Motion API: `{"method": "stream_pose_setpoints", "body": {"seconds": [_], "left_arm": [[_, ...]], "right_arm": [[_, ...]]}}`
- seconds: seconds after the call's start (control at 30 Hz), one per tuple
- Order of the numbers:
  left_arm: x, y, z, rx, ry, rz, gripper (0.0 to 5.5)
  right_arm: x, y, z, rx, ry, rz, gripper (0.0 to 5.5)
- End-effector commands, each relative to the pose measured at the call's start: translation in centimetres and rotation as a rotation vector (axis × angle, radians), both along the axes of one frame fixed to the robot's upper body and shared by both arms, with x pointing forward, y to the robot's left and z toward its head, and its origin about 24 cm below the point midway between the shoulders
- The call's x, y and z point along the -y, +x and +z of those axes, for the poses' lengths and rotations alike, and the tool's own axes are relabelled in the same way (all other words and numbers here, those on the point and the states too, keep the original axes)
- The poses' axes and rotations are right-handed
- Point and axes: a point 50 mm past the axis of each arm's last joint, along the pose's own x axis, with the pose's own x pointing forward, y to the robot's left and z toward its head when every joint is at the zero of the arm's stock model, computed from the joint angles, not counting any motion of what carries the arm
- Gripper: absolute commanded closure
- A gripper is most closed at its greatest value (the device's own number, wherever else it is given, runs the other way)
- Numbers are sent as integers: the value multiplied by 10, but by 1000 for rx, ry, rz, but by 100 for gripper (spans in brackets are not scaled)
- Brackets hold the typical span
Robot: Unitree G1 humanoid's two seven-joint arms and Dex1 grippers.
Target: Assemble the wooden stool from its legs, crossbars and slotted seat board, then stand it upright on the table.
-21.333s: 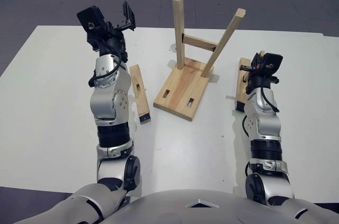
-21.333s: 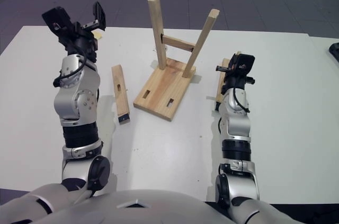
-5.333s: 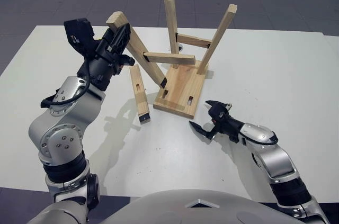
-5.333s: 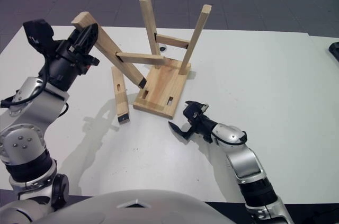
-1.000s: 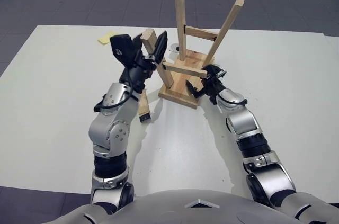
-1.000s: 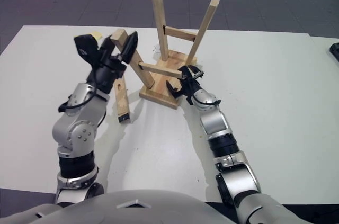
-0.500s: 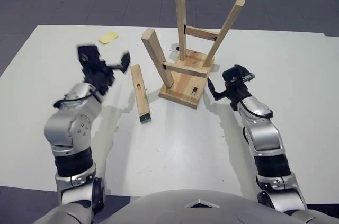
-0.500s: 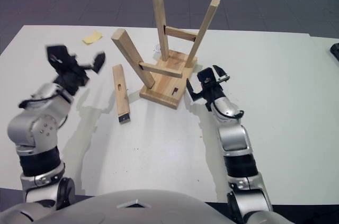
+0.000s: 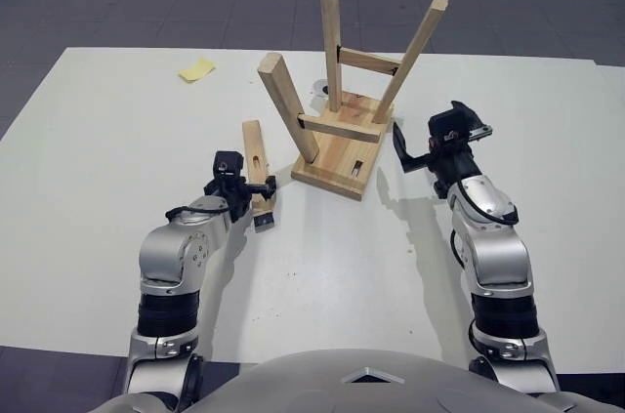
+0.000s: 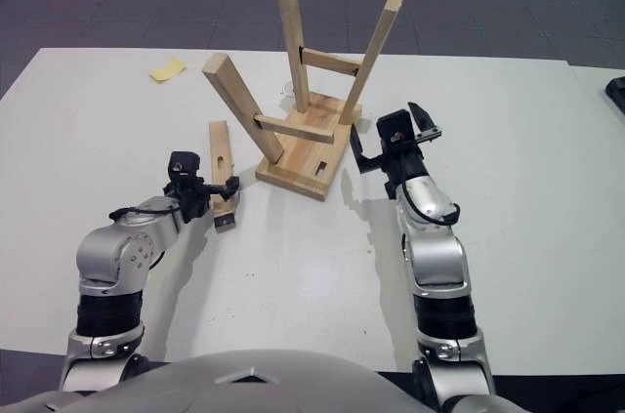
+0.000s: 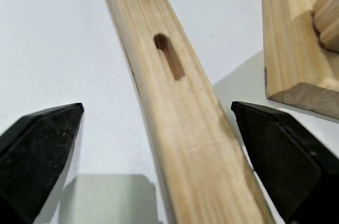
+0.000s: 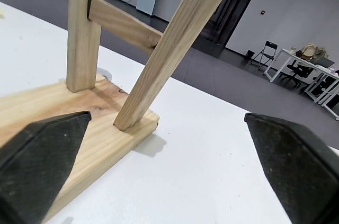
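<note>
**Pale slotted wooden leg (image 11: 183,108) lies between left claw's (image 11: 156,107) spread fingers**

It lies flat on the white table (image 9: 98,140), touching neither finger. The right claw (image 9: 439,137), also apart, hovers just beside the upturned wooden seat board (image 9: 340,155).

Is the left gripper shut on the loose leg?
No, the left gripper is open, one finger on each side of the loose leg.

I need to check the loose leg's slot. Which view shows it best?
Left wrist view: the loose leg lies close, slot plain, inside the open left tool. Eye views show it whole but small.
</note>
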Motion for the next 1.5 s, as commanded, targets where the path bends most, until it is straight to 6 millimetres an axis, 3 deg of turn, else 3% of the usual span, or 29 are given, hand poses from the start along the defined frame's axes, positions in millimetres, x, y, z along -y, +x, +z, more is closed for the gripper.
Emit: {"method": "stream_pose_setpoints", "body": {"seconds": [0.03,0.3,0.47,0.53,0.67,0.77,0.9,1.0,1.1,1.27,1.5], "left_arm": [[-7,-11,-23,-154,-31,4,108],[-21,-23,-38,-263,-33,-62,229],[-35,-28,-43,-297,16,-83,311],[-40,-26,-42,-287,23,-66,340],[-52,-13,-31,-135,34,17,344],[-56,4,-4,104,-30,89,344],[-62,26,69,600,-127,170,344],[-44,27,136,931,-115,43,344],[-27,22,173,1113,-38,-88,344],[-2,23,209,1273,36,-271,344],[31,22,208,1298,48,-461,344]], "right_arm": [[6,5,30,152,44,-64,10],[8,13,74,345,94,-107,10],[5,14,88,405,121,-104,10],[5,15,92,418,123,-104,10],[9,16,95,418,155,-119,10],[13,17,97,421,162,-122,10],[22,23,114,415,423,-109,10],[16,25,137,427,736,63,10],[-3,19,168,454,890,340,10],[-45,8,207,437,898,745,10],[-74,15,216,351,867,900,10]]}}
